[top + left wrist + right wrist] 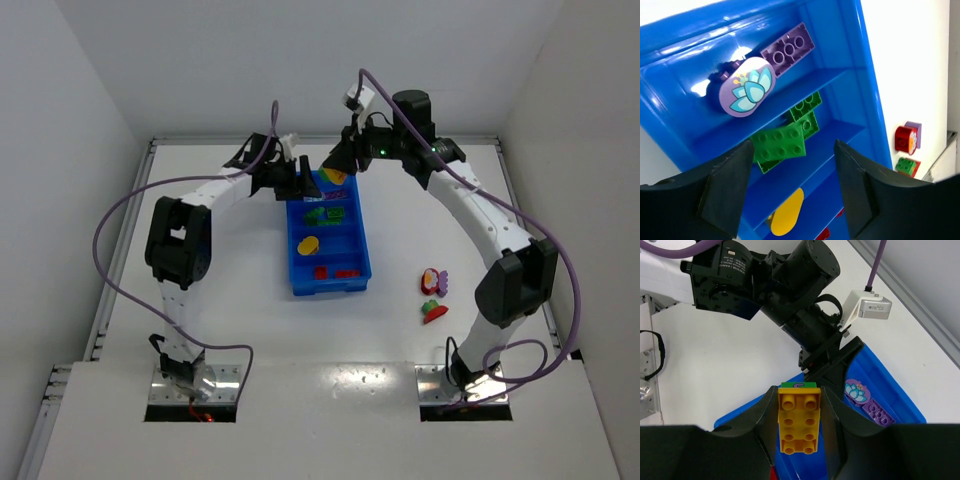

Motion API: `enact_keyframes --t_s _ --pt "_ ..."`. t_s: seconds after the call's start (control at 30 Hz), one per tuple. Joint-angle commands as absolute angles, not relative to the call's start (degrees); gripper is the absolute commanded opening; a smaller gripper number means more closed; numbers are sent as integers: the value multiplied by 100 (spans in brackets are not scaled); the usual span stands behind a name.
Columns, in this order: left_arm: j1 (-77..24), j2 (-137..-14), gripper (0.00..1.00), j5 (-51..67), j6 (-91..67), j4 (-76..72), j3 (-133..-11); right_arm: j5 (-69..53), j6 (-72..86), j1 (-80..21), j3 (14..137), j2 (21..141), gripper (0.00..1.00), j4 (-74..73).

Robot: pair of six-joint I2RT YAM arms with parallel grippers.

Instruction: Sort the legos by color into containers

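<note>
The blue tray (362,262) lies mid-table with its compartments in a row. From far to near they hold purple pieces (747,86), green bricks (782,144), a yellow piece (787,212) and red pieces (335,271). My right gripper (799,405) is shut on a yellow brick (799,422) with a green piece (800,385) at its far end, and holds it above the tray's far end (338,172). My left gripper (303,187) is open and empty, hovering over the far left of the tray; its fingers (727,185) frame the green and yellow compartments.
Loose pieces lie on the table right of the tray: a red, yellow and purple cluster (432,282) and a green and red one (435,311), also in the left wrist view (907,139). The two grippers are close together over the tray's far end.
</note>
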State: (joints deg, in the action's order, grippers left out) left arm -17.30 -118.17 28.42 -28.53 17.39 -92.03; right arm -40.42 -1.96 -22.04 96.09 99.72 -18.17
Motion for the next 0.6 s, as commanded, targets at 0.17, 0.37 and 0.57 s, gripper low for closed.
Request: enact_keyframes --t_s 0.17,0.37,0.57 --pt "-1565 -10760 70 3584 -2364 1460 -8878 -4174 -255 -2249 9782 10011 2 -1652" --pt "-248 -9493 65 5003 -2698 967 -7937 -4692 175 -2355 9966 10388 2 -1240" --pt "852 -9369 65 7099 -1796 1466 -7709 -5799 1524 -2531 10678 11240 2 -248"
